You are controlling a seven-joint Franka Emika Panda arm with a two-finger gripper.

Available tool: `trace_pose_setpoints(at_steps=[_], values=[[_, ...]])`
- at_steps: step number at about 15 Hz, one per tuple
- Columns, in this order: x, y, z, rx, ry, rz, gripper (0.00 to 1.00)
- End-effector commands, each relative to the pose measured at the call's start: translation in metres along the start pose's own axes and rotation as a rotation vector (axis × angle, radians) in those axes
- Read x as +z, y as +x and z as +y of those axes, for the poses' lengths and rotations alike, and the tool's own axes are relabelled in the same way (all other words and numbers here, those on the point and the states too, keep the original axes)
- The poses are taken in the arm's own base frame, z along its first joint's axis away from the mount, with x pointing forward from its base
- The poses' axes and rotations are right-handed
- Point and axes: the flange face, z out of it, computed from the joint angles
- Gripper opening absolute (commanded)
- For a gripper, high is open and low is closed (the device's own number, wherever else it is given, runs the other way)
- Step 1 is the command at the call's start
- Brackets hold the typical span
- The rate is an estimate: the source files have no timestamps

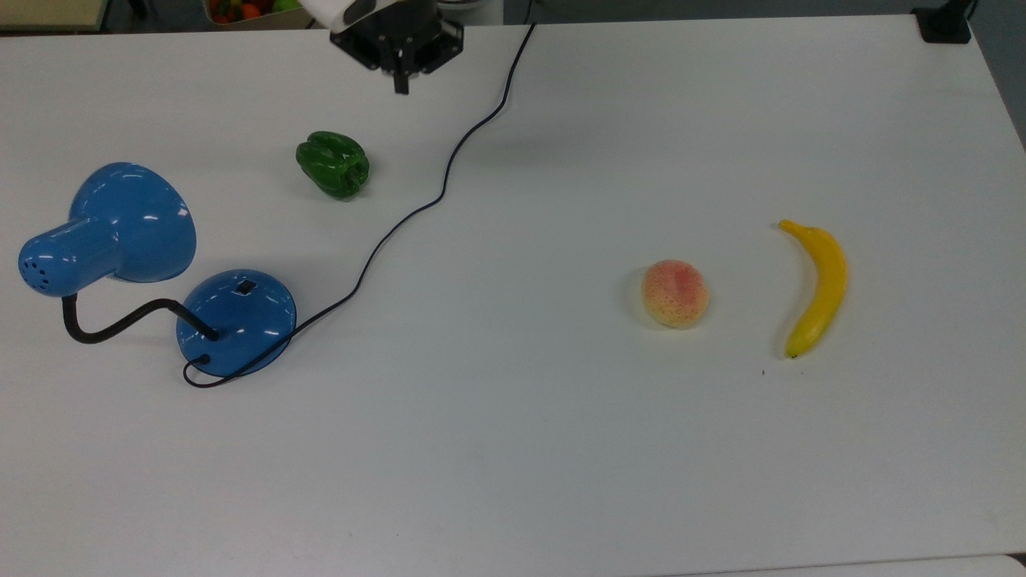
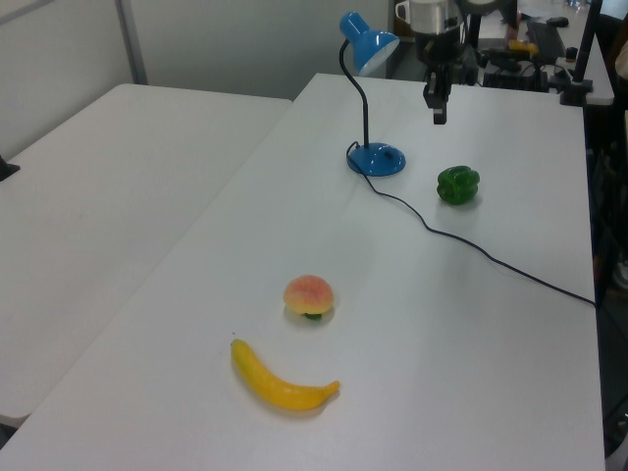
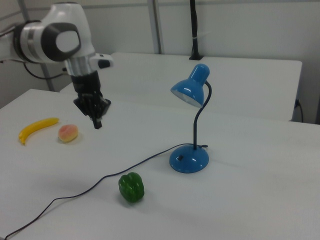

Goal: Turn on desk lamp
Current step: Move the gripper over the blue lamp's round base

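Observation:
The desk lamp stands at the top view's left: round blue base [image 1: 240,324] with a small black switch [image 1: 245,286] on its dome, a bent black gooseneck [image 1: 112,327] and a blue bell shade [image 1: 132,220]. In the right view the lamp's shade [image 3: 189,91] hangs over its base [image 3: 189,160]; no light shows from it. My gripper [image 1: 399,82] hovers near the table's far edge, well apart from the lamp, beyond the green pepper. It points down, fingers shut with nothing between them [image 3: 97,123] [image 2: 438,115].
A green pepper [image 1: 334,164] lies between the gripper and the lamp. The lamp's black cord [image 1: 437,196] snakes from the base to the far edge. A peach [image 1: 675,292] and a banana [image 1: 817,287] lie at the top view's right. A box of fruit [image 1: 240,10] sits beyond the table.

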Motion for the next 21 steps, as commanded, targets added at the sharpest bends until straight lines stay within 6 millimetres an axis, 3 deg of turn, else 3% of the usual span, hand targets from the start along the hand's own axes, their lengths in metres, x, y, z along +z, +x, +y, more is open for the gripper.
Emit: trace_pose_setpoints(at_steps=[1, 3, 8, 11, 15, 21], values=[[0.039, 0.005, 0.029, 0.076, 0.019, 0.030, 0.00], [0.057, 0.004, 0.044, 0.137, 0.021, 0.026, 0.00], [0.108, 0.017, 0.106, 0.301, 0.032, 0.071, 0.00], [0.125, 0.025, 0.134, 0.358, 0.033, 0.118, 0.00], [0.145, 0.042, 0.146, 0.374, 0.031, 0.183, 0.00], [0.156, 0.062, 0.152, 0.353, 0.013, 0.329, 0.00]])
